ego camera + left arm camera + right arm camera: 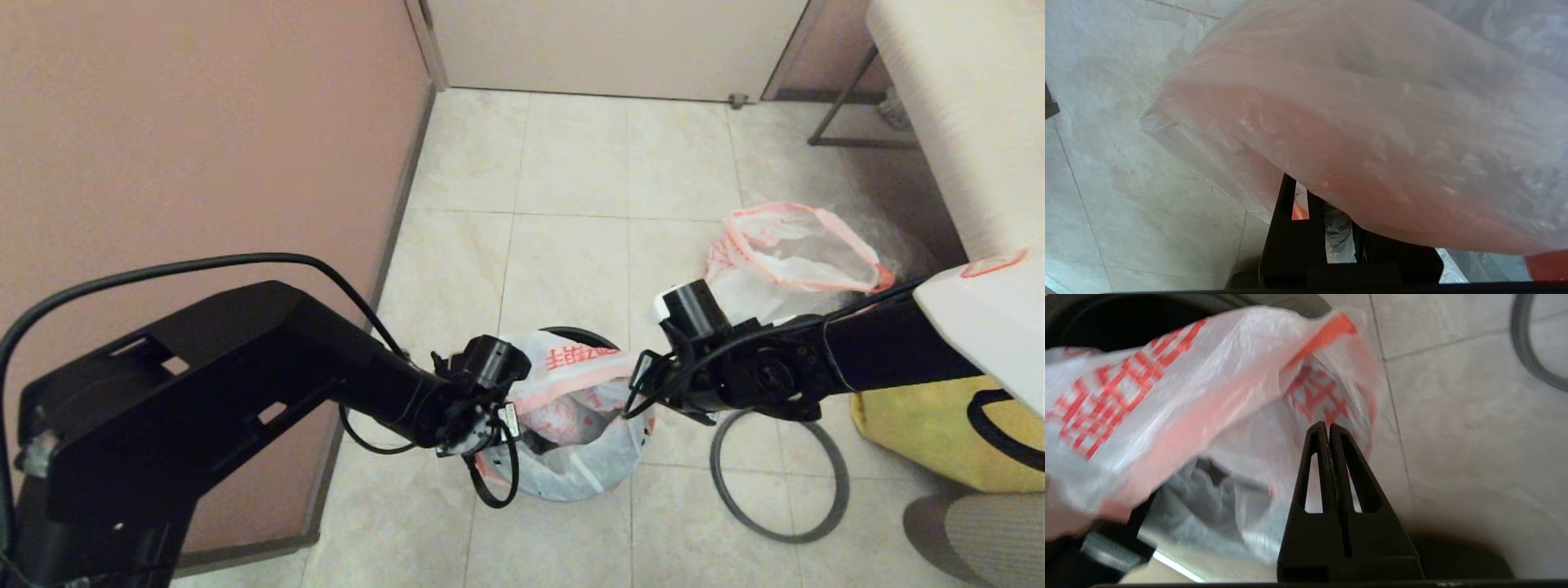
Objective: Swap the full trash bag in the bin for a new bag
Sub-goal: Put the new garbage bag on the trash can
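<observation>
The black bin [581,333] stands on the tiled floor between my arms. The new bag [571,408], thin white plastic with a pink-red rim and red printing, is draped loosely over it. My left gripper [498,433] is at the bag's left edge. In the left wrist view the new bag [1372,122] hangs over the left gripper [1331,212], which is partly open with its tips hidden. My right gripper [641,392] is at the bag's right edge. The right gripper [1329,425] is shut, tips against the new bag [1167,396]. The full trash bag [784,261] sits bulging on the floor, far right.
The grey hoop [846,490] lies flat on the floor right of the bin, under my right arm. A yellow bag [931,441] stands at the right edge. A pinkish wall [204,163] runs along the left, and a pale bench [963,122] stands at the back right.
</observation>
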